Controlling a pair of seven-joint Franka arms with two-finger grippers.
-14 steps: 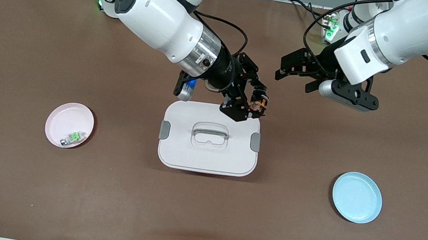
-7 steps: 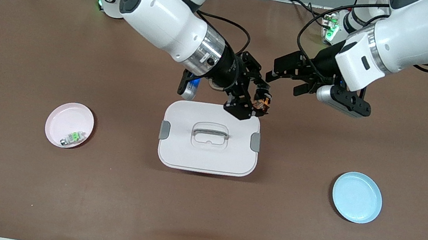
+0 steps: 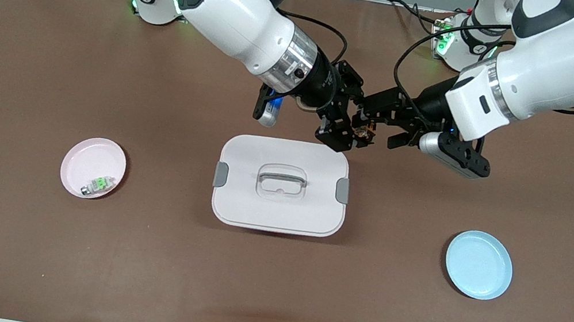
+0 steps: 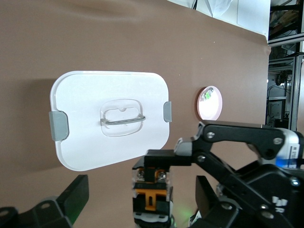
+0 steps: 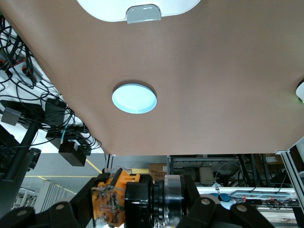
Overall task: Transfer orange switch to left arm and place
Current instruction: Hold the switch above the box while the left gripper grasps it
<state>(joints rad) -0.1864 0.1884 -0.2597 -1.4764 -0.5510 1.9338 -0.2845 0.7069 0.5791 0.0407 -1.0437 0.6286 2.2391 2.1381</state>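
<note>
My right gripper (image 3: 351,132) is shut on the orange switch (image 3: 365,134), a stubby black part with an orange end. It holds it in the air over the bare table, just off the edge of the box (image 3: 281,183) that faces the robot bases. In the right wrist view the switch (image 5: 113,199) sits in my right gripper (image 5: 137,206). My left gripper (image 3: 376,124) is open, with its fingers on either side of the switch. In the left wrist view the switch (image 4: 152,192) hangs between the spread fingers of the left gripper (image 4: 142,199), apart from both. The box (image 4: 109,118) is closed.
A pink plate (image 3: 93,167) with a green-and-white part (image 3: 97,186) lies toward the right arm's end. A blue plate (image 3: 478,265) lies toward the left arm's end and also shows in the right wrist view (image 5: 134,98). Cables run along the table edges.
My right gripper has carried the switch off the box's corner toward the bases. My left gripper has come down and across to it, and its open fingers now bracket the switch.
</note>
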